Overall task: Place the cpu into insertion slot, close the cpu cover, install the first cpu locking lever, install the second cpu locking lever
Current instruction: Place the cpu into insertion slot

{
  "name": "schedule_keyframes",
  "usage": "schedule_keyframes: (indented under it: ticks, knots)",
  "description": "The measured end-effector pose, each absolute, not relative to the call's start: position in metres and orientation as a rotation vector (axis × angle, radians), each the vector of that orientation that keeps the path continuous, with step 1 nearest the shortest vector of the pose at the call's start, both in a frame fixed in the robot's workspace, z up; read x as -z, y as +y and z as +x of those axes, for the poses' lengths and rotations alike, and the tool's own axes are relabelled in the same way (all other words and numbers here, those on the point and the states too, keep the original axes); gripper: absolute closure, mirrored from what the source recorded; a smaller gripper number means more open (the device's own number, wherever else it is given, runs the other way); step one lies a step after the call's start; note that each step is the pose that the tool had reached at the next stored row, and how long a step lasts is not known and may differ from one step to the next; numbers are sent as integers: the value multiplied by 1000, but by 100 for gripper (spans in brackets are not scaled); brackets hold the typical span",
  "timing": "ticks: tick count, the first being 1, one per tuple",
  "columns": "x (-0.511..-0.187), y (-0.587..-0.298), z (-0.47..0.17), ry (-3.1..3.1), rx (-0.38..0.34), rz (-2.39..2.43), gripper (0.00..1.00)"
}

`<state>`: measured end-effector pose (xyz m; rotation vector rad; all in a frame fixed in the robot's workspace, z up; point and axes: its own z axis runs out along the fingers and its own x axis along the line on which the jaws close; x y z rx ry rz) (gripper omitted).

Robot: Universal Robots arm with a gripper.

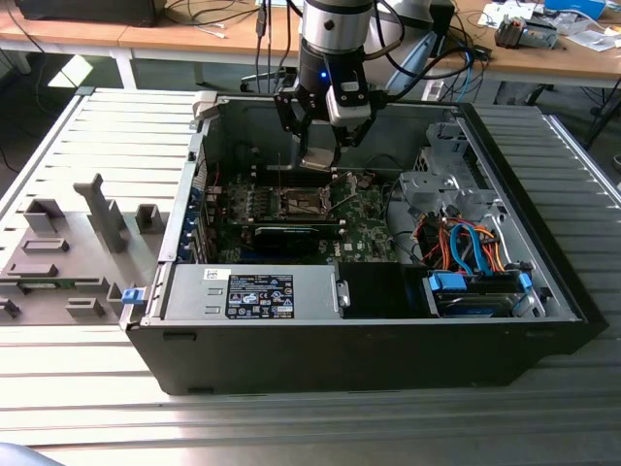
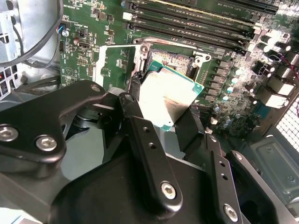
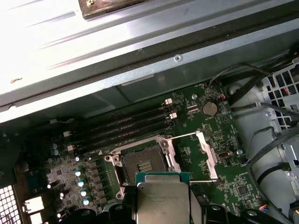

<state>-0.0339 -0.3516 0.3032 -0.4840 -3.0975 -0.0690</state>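
My gripper [image 1: 318, 153] hangs inside the open computer case, shut on the cpu [image 1: 318, 161], a flat square chip with a silvery top. In the second wrist view the black fingers [image 2: 135, 109] clamp the cpu [image 2: 169, 99] by two opposite edges, tilted above the board. The insertion slot [image 3: 141, 163] lies just beyond the cpu [image 3: 163, 201], its dark contact field bare inside a metal frame. The cpu cover [image 3: 207, 156] stands swung open beside the slot, and it appears as a windowed plate [image 2: 99, 63] in the second wrist view. Thin locking lever wires [image 3: 184, 135] stick out near the cover.
Long memory slots [image 3: 126, 126] run beside the socket. A long black card [image 1: 291, 233] lies across the motherboard [image 1: 364, 218]. The drive cage [image 1: 437, 189], coloured cables [image 1: 466, 243] and power supply [image 1: 252, 289] fill the rest of the case. Grey fixtures [image 1: 58, 252] stand at the exterior view's left.
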Motion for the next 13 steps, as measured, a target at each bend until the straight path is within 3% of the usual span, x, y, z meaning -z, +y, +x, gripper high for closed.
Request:
schedule_keyframes:
  ticks: [13]
  knots:
    - [-303, -352, -34, -3095, 67, -501, 46]
